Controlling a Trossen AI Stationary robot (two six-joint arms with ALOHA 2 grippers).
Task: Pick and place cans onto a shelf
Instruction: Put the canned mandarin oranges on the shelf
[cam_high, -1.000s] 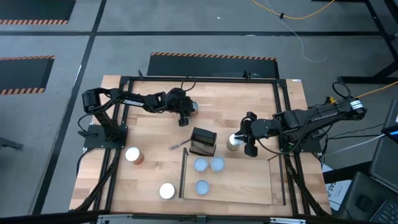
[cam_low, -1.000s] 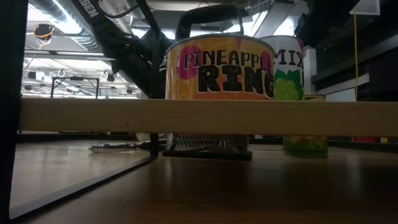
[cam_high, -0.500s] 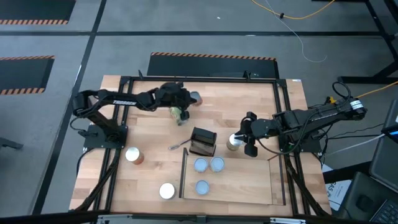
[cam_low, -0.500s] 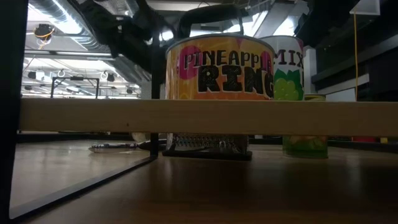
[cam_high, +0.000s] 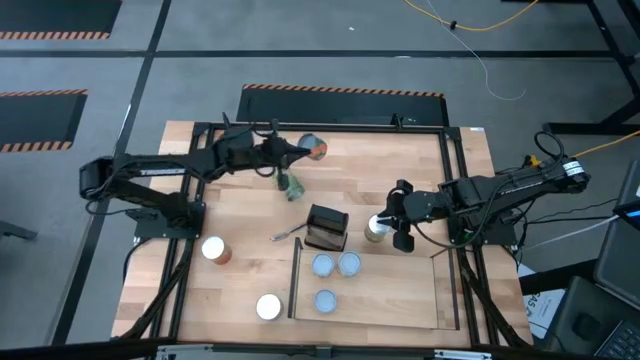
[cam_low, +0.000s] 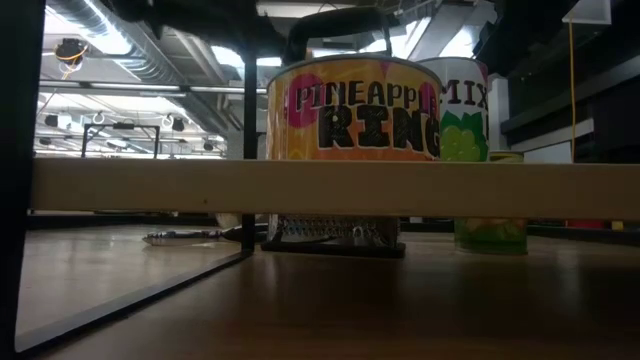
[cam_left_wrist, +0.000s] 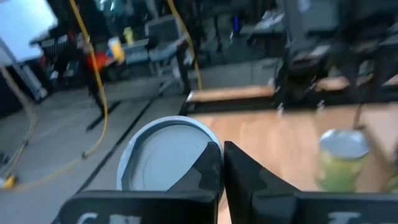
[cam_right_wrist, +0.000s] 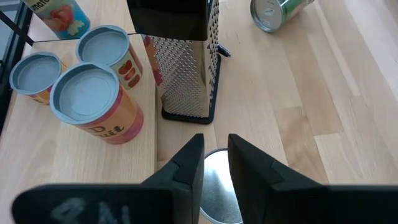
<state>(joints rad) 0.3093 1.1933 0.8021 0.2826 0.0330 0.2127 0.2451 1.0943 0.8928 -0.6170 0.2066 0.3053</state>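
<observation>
Cans sit scattered over the wooden table (cam_high: 240, 290) and the shelf (cam_high: 400, 310), small tins with round tops. Three pale-blue-topped cans (cam_high: 333, 277) stand clustered on the shelf's light-wood platform near its left edge; in the right wrist view their sides show orange and red labels. A green can (cam_high: 291, 186) lies on its side on the tabletop, its silver end showing. Another can with a pale top and reddish side (cam_high: 314, 149) hangs in the left gripper above the table. Two more stand left of the shelf — a red-orange can (cam_high: 215, 250) and a white-topped can (cam_high: 268, 306).

From table height, the nearest tin on the shelf reads "PINEAPPLE RING" in pink and black on yellow (cam_low: 352, 110); behind it a white tin shows "MIX" above green artwork (cam_low: 460, 110).

A metal box grater with a black top (cam_high: 327, 227) stands just beyond the shelf's far left corner, between the two arms, with a small utensil (cam_high: 285, 235) lying beside it.

The right gripper (cam_high: 400, 229) hangs over a silver-topped can (cam_high: 377, 228) beside the grater, its fingers (cam_right_wrist: 249, 167) slightly apart above the lid. The left gripper (cam_high: 283, 156) reaches near the far edge, fingers pressed together on the rim of the pale-topped can.
</observation>
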